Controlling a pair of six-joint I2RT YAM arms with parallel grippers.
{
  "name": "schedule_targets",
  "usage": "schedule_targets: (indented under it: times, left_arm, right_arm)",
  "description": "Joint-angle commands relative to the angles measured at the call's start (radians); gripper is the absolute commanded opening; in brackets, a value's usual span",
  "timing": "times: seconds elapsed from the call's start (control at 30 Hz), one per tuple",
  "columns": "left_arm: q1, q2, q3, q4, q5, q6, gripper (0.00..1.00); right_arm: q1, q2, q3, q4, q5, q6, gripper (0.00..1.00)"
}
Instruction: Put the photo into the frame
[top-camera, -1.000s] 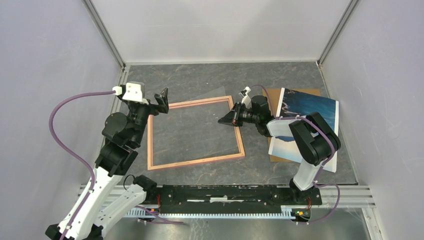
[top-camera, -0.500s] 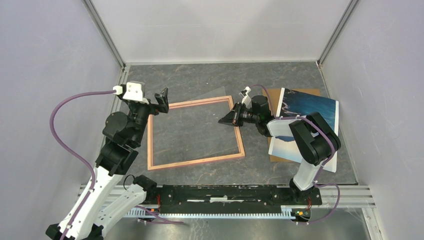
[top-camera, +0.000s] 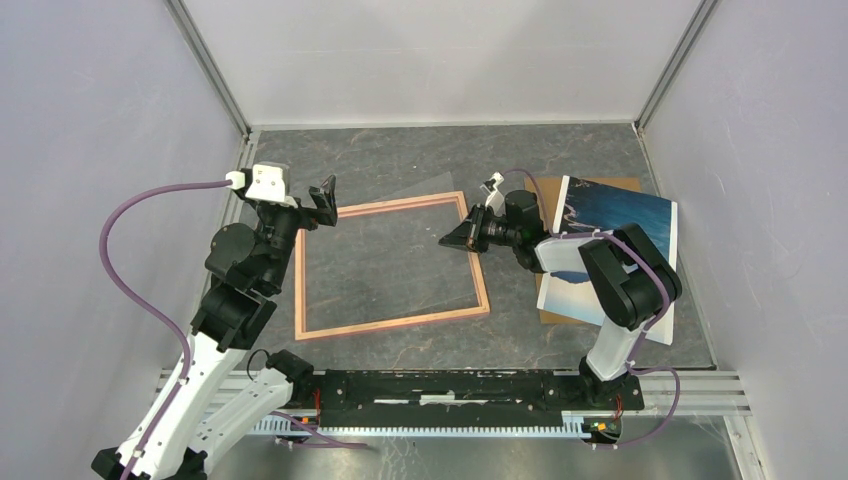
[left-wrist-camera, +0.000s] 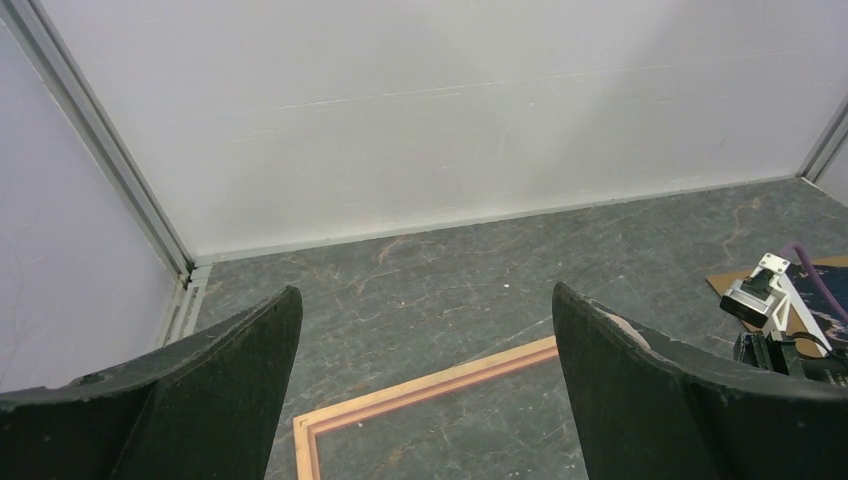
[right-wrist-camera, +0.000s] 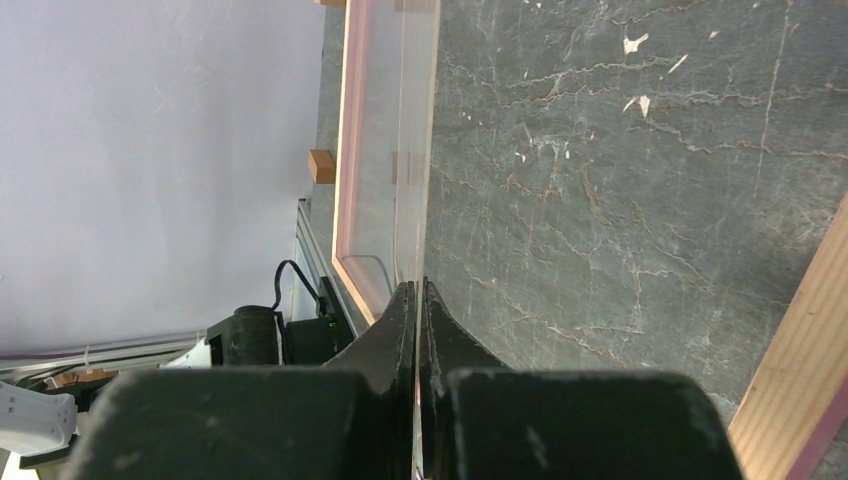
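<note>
A: So, what does the right gripper (top-camera: 445, 241) have hold of?

B: A clear pane (right-wrist-camera: 390, 120). The fingers are pressed together on its near edge, and the wrist view shows the sheet edge-on, thin as a line. It reaches out over the frame (top-camera: 390, 322), apparently raised on the held side.

A: Why hold it there?

B: Probably because the pane belongs in the opening. It has to be seated or moved aside before anything else goes in. Pinching the edge keeps the fingers off its face.

A: And the left gripper (top-camera: 324, 200)?

B: Spread wide and empty, it hovers over the frame's far-left corner. It seems placed to steady that corner or take the pane's other side.

A: Where is the photo (top-camera: 620, 215)?

B: It lies to the right of the frame, flat on a brown backing board (top-camera: 545, 185) and well apart from the opening. The right arm (top-camera: 620, 280) crosses above it and hides its middle.

A: What is in the way, then?

B: The pane spans the opening, and the arm nearest the print is occupied with it. The board under the print could also come up with it. The frame itself lies flat on the table (top-camera: 400, 150) between the arms.
</note>
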Motion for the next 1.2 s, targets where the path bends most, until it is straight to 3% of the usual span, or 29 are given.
schedule_targets:
  times: [0.0,1.07,1.17]
  left_arm:
    - [0.007,-0.001,-0.002,0.046,0.015,-0.016,1.00]
    - [0.009,0.009,-0.001,0.037,0.045,-0.040,1.00]
    - [0.008,0.007,-0.001,0.037,0.048,-0.043,1.00]
  right_arm:
    - [-0.008,0.011,0.028,0.008,-0.007,-0.027,0.00]
    - [-0.003,0.054,0.020,0.100,-0.044,0.015,0.00]
    - [-0.004,0.047,0.030,0.058,-0.035,-0.018,0.18]
